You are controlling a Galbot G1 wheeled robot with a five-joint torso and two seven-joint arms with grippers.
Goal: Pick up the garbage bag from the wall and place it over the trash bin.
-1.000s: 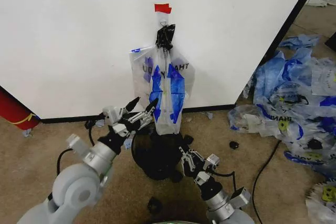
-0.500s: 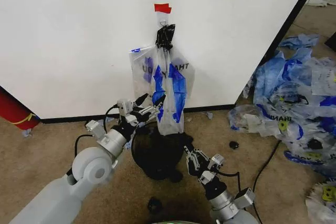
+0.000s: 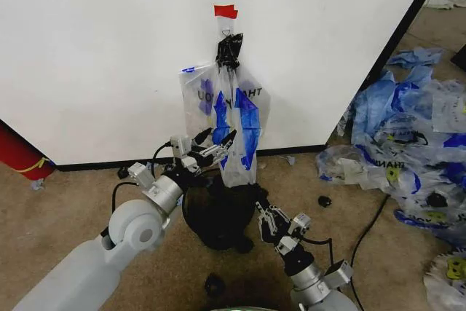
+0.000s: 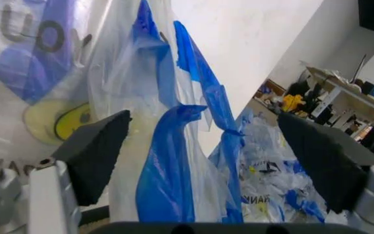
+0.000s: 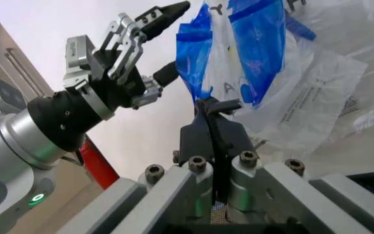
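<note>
Nearest to us, the right gripper (image 3: pixel 268 218) sits low on the floor side of the trash bin (image 3: pixel 218 216), beside its right flank. In the right wrist view its jaws are pressed together with what looks like the bin's thin black edge between them; this arm seems to be holding the bin steady.

The trash bin, a round black mesh container, stands on the brown floor (image 3: pixel 65 202) directly in front of the wall (image 3: pixel 109 49) and below the hanging bag.

Above the bin's rim, the left gripper (image 3: pixel 215 145) is raised to the lower half of the garbage bag (image 3: pixel 229 125). In the left wrist view its jaws are spread wide, one on each side of the blue handle folds (image 4: pixel 174 165), with the plastic lying between them. We cannot confirm from these views whether either pad already touches the film.

The garbage bag hangs flat against the wall from a dark knot (image 3: pixel 228 50) just under a piece of red tape (image 3: pixel 226 11). Its lower edge reaches down to the bin's opening.

We judge the step in hand to be the approach for the grasp: the bag is not yet held. The next move calls for closing the left jaws on the bunched plastic, then lifting to free the bag from its hanging point.

Far right, a heap of spare bags (image 3: pixel 415 136) lies on the floor.
</note>
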